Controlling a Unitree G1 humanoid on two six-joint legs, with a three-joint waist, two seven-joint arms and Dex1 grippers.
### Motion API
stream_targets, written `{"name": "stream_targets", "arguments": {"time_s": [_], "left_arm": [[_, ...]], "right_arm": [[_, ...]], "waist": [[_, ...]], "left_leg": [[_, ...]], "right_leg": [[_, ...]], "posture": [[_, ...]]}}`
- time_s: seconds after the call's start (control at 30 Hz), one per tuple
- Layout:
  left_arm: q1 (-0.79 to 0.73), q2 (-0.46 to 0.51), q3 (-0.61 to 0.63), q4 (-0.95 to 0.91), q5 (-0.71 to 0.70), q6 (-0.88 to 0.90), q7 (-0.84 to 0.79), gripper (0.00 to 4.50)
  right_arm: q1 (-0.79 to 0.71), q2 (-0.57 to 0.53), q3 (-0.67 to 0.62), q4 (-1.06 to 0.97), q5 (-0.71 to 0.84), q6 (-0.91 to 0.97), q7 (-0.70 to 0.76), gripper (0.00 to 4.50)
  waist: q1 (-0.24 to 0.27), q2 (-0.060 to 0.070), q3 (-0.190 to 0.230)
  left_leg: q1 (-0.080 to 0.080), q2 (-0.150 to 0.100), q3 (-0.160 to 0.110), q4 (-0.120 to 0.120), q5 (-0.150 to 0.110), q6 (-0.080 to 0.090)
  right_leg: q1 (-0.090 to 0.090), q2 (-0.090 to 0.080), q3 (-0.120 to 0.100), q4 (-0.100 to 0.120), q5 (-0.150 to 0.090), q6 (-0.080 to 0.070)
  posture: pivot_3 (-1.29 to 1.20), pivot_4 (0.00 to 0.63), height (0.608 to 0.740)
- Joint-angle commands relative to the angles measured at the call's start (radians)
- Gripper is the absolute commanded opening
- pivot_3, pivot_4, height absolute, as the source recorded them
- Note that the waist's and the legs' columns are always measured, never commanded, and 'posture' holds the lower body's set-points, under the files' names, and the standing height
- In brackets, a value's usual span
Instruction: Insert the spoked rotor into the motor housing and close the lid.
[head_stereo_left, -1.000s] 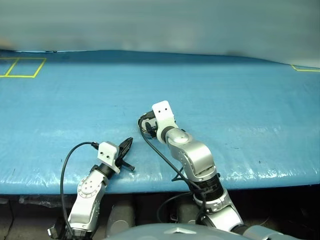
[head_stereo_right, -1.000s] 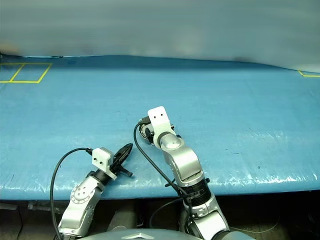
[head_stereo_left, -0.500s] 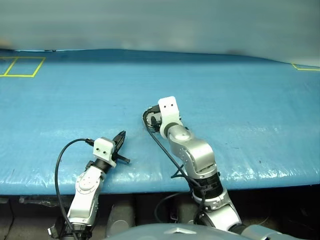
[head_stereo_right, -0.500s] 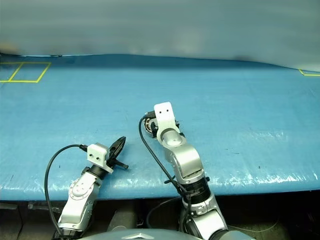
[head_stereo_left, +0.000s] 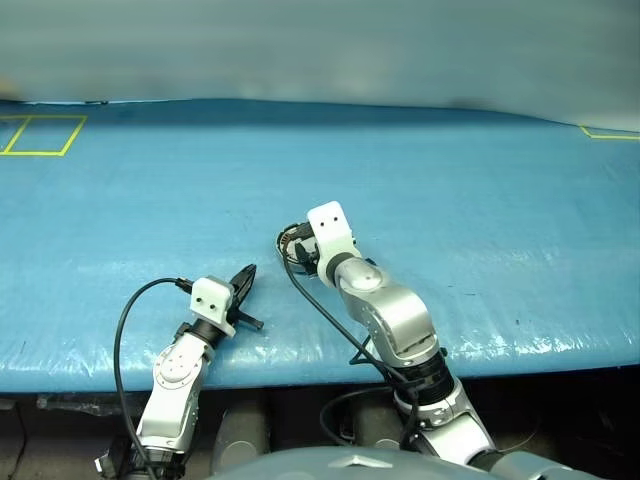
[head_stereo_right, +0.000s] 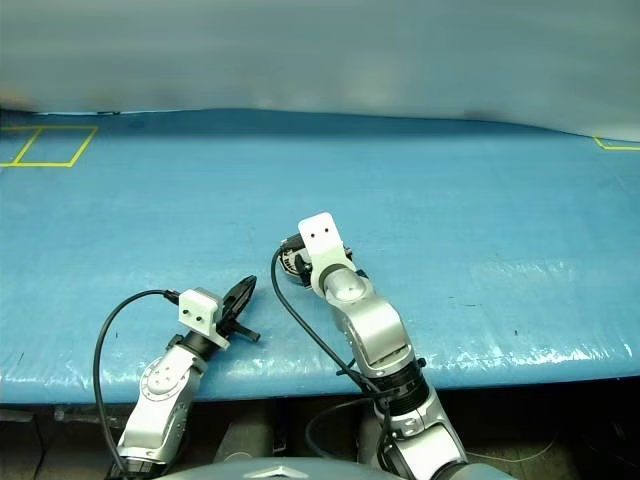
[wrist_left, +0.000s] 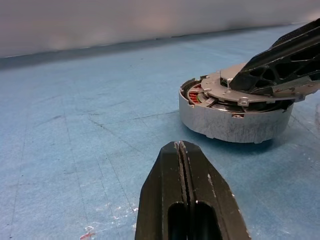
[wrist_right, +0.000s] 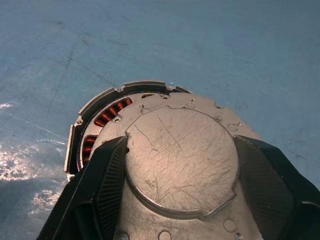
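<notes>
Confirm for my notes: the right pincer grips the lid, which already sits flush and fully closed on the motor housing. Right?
Not fully closed. In the right wrist view the right pincer grips the lid, but it sits offset over the motor housing, leaving copper windings exposed.

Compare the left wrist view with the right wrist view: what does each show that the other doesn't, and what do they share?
Left wrist view: the left gripper, jaws shut and empty, short of the motor housing, whose grey side wall shows.

Right wrist view: the lid's scratched raised centre circle from above, with the right gripper jaws standing on either side of it.

Both: the lid sits askew, not yet seated, copper windings exposed, on the blue table.
</notes>
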Motion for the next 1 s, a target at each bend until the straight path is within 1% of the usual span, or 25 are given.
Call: {"name": "stream_targets", "arguments": {"time_s": [0.03,0.27,0.43,0.57,0.63,0.8,0.93,1.0], "left_arm": [[0.0,-0.004,-0.006,-0.004,-0.014,-0.003,-0.011,0.0],[0.003,-0.002,-0.009,-0.008,-0.016,0.004,-0.02,0.0],[0.005,-0.003,-0.012,-0.008,-0.015,0.005,-0.023,0.0],[0.007,-0.006,-0.016,-0.01,-0.013,0.007,-0.022,0.0],[0.01,-0.006,-0.016,-0.013,-0.014,0.008,-0.023,0.0],[0.012,-0.005,-0.014,-0.017,-0.013,0.013,-0.023,0.0],[0.012,-0.004,-0.014,-0.018,-0.013,0.015,-0.025,0.0],[0.01,-0.004,-0.016,-0.017,-0.013,0.017,-0.027,0.0]], "right_arm": [[-0.005,-0.023,0.019,0.016,-0.007,-0.058,0.049,3.01],[-0.011,-0.084,0.056,0.065,0.01,-0.213,0.191,3.01],[0.003,-0.086,0.046,0.095,0.076,-0.299,0.33,3.01],[0.01,-0.133,0.089,0.109,0.102,-0.391,0.475,3.01],[0.008,-0.155,0.106,0.115,0.1,-0.42,0.519,3.01],[0.0,-0.161,0.091,0.135,0.082,-0.431,0.527,3.01],[-0.021,-0.19,0.123,0.143,0.016,-0.46,0.521,3.01],[-0.034,-0.196,0.123,0.138,0.011,-0.46,0.532,3.01]], "waist": [[-0.001,0.0,0.0],[-0.004,0.0,0.0],[-0.005,0.0,0.0],[-0.003,0.0,0.0],[-0.002,0.0,0.0],[0.001,0.0,0.0],[0.001,0.0,0.0],[0.002,0.0,0.0]], "left_leg": [[0.0,0.0,0.0,0.0,0.0,0.0],[0.0,0.0,0.0,-0.001,0.0,0.0],[0.0,0.0,0.0,-0.001,0.0,0.0],[0.0,0.0,-0.001,-0.001,0.0,0.0],[0.0,0.0,0.0,-0.001,0.0,0.0],[0.0,0.0,-0.001,0.0,0.001,-0.001],[0.0,0.0,0.0,0.0,0.001,-0.001],[0.0,0.0,0.0,0.0,0.001,-0.001]], "right_leg": [[0.0,0.0,0.0,0.0,0.0,0.0],[0.0,0.001,0.0,0.0,0.0,0.0],[0.0,0.002,0.0,0.001,0.0,0.0],[0.001,0.002,0.0,0.0,0.0,0.0],[0.001,0.001,0.0,0.0,0.0,0.001],[0.001,0.001,0.0,0.001,0.0,0.0],[0.001,0.001,0.0,0.001,0.001,0.0],[0.001,0.001,0.0,0.001,0.001,0.0]], "posture": [[0.0,0.15,0.74],[0.0,0.15,0.74],[0.0,0.15,0.74],[0.0,0.15,0.74],[0.0,0.15,0.74],[0.0,0.15,0.74],[0.0,0.15,0.74],[0.0,0.15,0.74]]}}
